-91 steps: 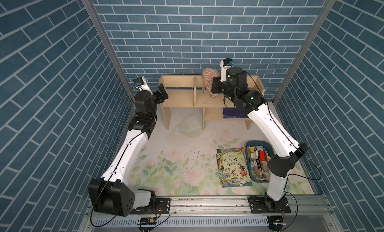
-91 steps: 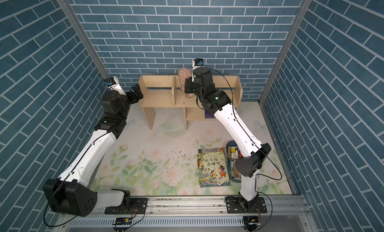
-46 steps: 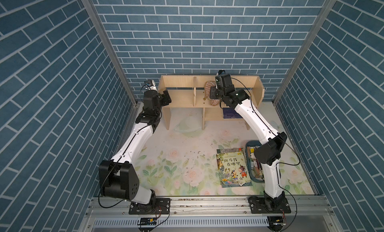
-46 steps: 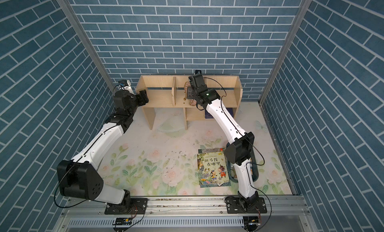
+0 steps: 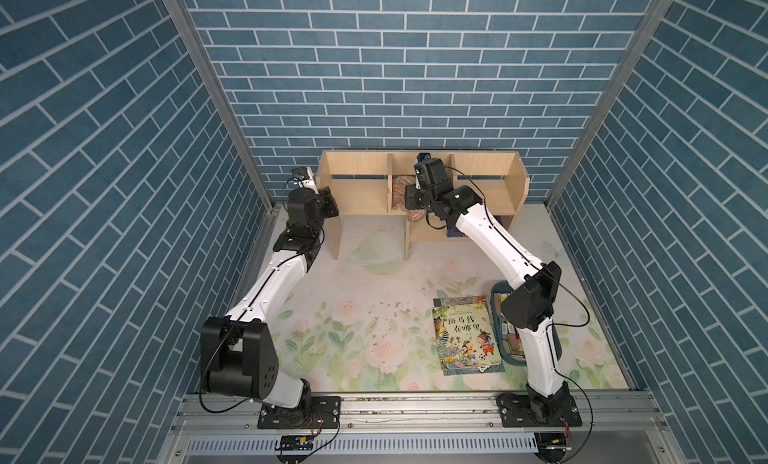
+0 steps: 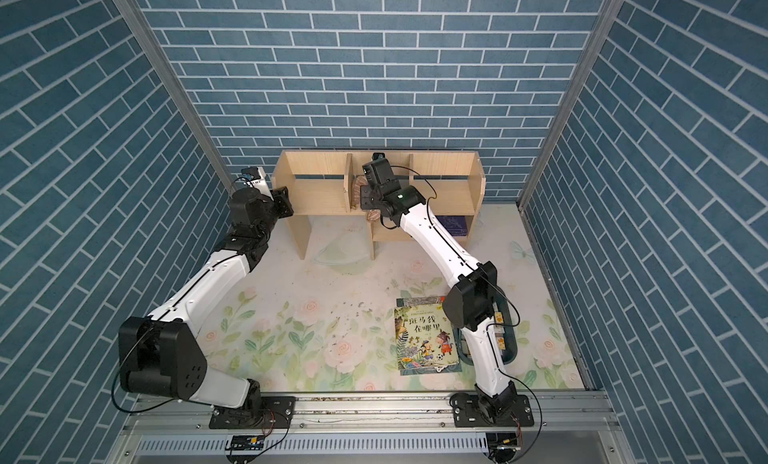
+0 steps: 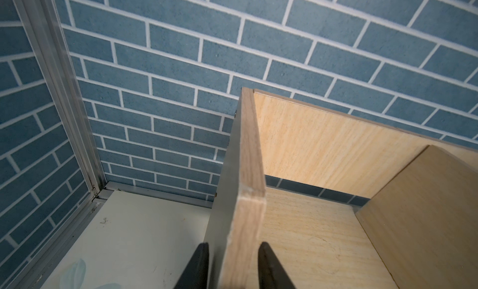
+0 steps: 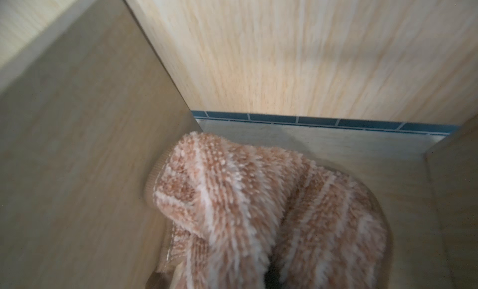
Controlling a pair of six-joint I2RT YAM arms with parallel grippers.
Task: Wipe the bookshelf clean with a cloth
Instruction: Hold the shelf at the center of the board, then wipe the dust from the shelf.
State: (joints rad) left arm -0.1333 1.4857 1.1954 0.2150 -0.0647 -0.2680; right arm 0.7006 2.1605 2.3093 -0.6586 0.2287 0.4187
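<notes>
1. Plainly, one book [image 5: 465,337] at 4 o'clock on the mat [image 5: 332,316] reads "斑马线在哪里"; one tray [image 5: 513,360] lies just beside it.
2. One bookshelf [image 5: 357,192] stands at 12 o'clock: three compartments, two dividers.
3. One cloth [image 8: 258,197] sits bunched in the middle compartment, pinched by the right gripper [image 5: 410,198].
4. The left gripper [image 7: 232,245] clamps the bookshelf's 9 o'clock side wall.

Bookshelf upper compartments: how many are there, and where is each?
3. Left compartment, next to the side panel that the left gripper straddles. Middle compartment, holding the cloth and the right gripper. Right compartment, partly hidden behind the right arm.
</notes>
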